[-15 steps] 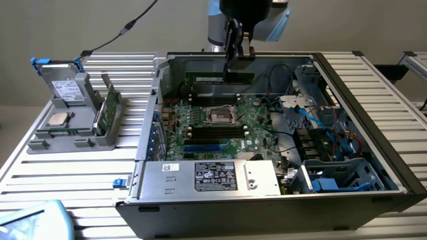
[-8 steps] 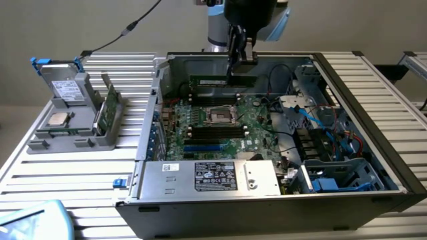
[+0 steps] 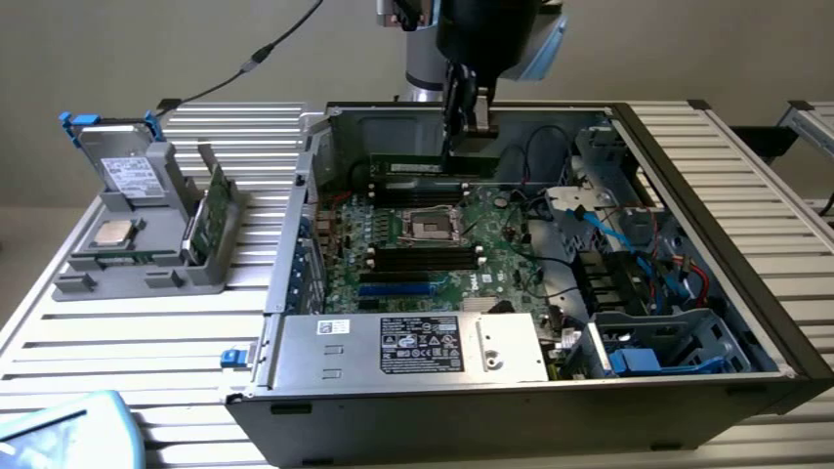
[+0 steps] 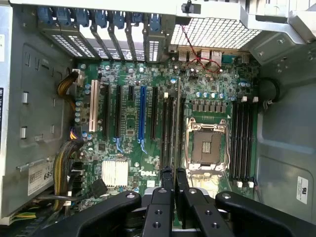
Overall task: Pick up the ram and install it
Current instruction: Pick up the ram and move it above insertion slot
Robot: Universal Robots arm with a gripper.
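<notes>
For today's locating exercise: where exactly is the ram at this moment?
In the exterior view, the ram is inside the open computer case, held by the fingers over the black slots just beyond the CPU socket.

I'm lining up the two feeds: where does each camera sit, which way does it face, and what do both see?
Exterior view: off the arm, raised, looking down into the open computer case; the arm shows at the top, its gripper shut on the ram.
Wrist view: on the wrist, facing down past the black fingers onto the motherboard.
Shared: gripper, ram, motherboard, CPU socket.
</notes>
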